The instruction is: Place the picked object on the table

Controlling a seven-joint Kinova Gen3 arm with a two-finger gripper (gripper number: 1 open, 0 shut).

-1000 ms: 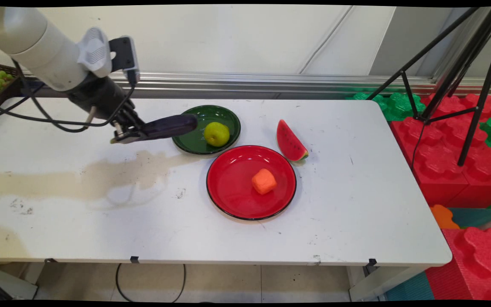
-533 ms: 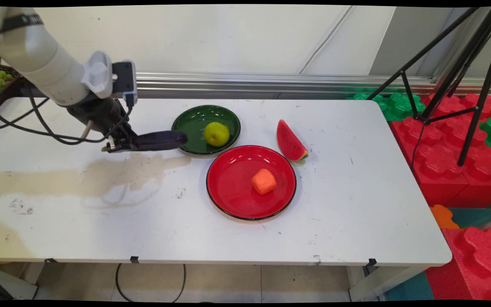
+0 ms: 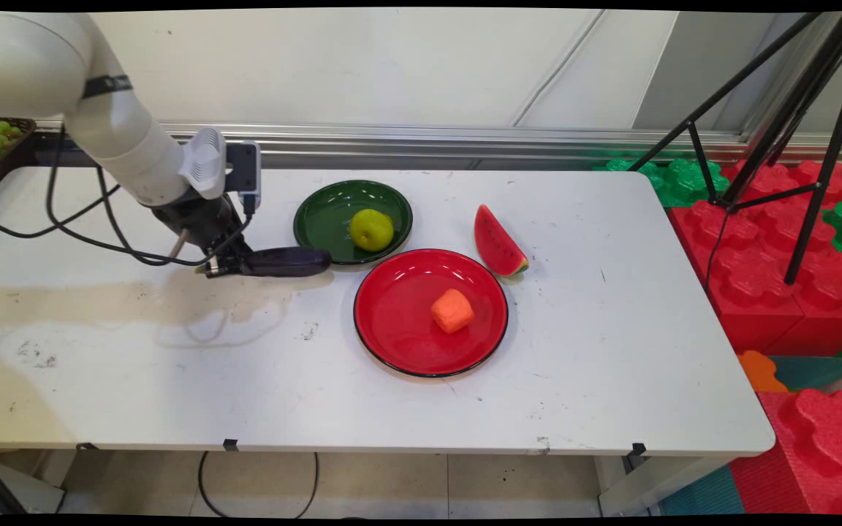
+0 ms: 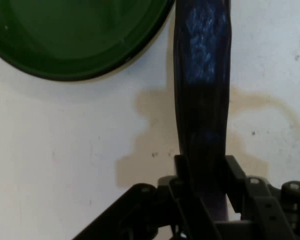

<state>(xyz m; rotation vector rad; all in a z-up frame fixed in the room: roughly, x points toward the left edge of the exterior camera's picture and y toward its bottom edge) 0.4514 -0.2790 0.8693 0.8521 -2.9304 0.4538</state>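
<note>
Where the gripper (image 4: 202,172) pinches the purple eggplant (image 3: 286,261) by one end (likely light, glossy, slippery), it sticks out beside the green plate (image 3: 322,204).

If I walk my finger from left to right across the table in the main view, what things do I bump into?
Gripper holding the eggplant → green plate → apple → orange block on the red plate → watermelon slice.
</note>
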